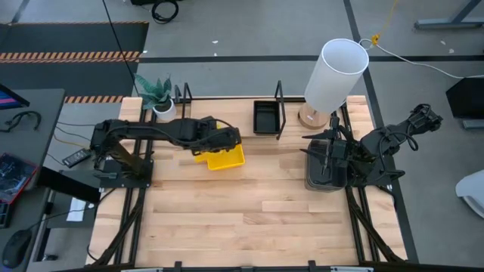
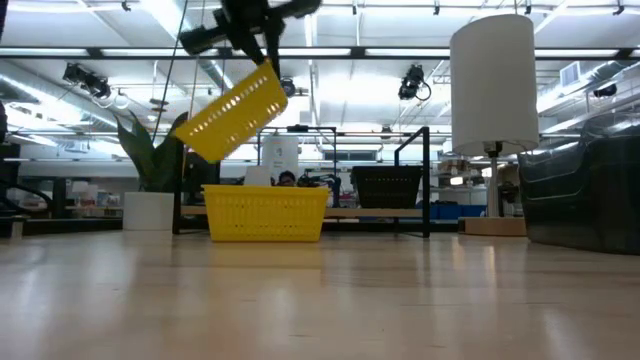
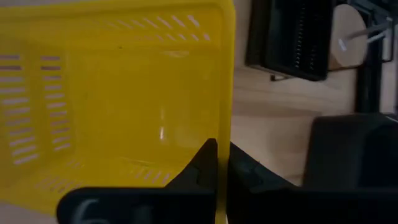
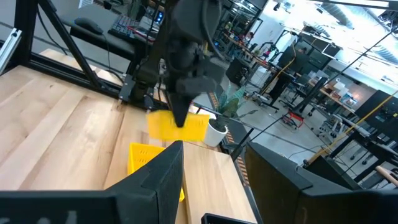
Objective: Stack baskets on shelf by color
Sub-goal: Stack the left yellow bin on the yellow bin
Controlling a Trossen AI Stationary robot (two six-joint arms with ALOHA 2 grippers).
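Note:
My left gripper [image 1: 227,142] is shut on a yellow basket [image 2: 235,115], lifted and tilted high above the table's middle. A second yellow basket [image 2: 265,213] stands flat on its bottom below it. A small black basket [image 1: 265,117] sits on the shelf [image 1: 278,106] at the far edge, between the black wire uprights. My right gripper [image 1: 327,162] is open and empty over the dark grey baskets [image 1: 321,180] at the table's right. My left gripper holds the yellow basket by one wall, at its rim [image 3: 224,118]. One finger [image 3: 202,165] is inside the basket and one [image 3: 242,169] is outside. The fingers come from above. The basket hangs below them, lifted clear and tilted, above the second yellow basket.
A tall white cylinder lamp [image 1: 336,75] stands on a round wooden base at the far right, next to the shelf. A potted plant [image 1: 159,98] stands at the far left. The near half of the wooden tabletop [image 1: 249,219] is bare.

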